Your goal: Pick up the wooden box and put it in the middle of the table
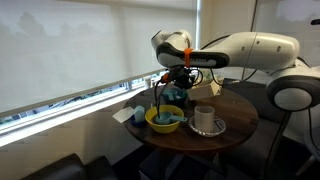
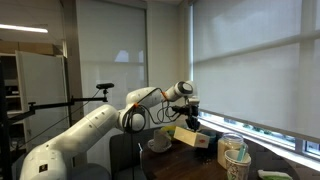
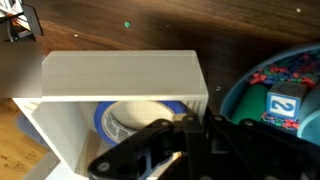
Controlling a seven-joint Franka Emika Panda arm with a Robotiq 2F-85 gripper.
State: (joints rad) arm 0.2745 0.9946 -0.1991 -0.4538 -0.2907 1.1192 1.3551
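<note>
The wooden box [image 3: 120, 75] is pale tan and open on one side, with a blue-and-white roll inside. In the wrist view my gripper [image 3: 187, 130] sits at the box's right wall, its dark fingers closed together on that wall. In an exterior view the box [image 2: 193, 137] is at the far edge of the round dark table [image 2: 200, 162], directly under the gripper [image 2: 190, 121]. In an exterior view the gripper [image 1: 176, 88] hangs over the table [image 1: 238, 112] edge by the window, and the box is clearly visible below it.
A teal bowl [image 1: 163, 121] holds small items, among them a block marked 2 [image 3: 283, 104], right beside the box. A white mug [image 1: 205, 117] stands on a saucer mid-table. A cup [image 2: 235, 156] stands in the foreground. The window blind is close behind.
</note>
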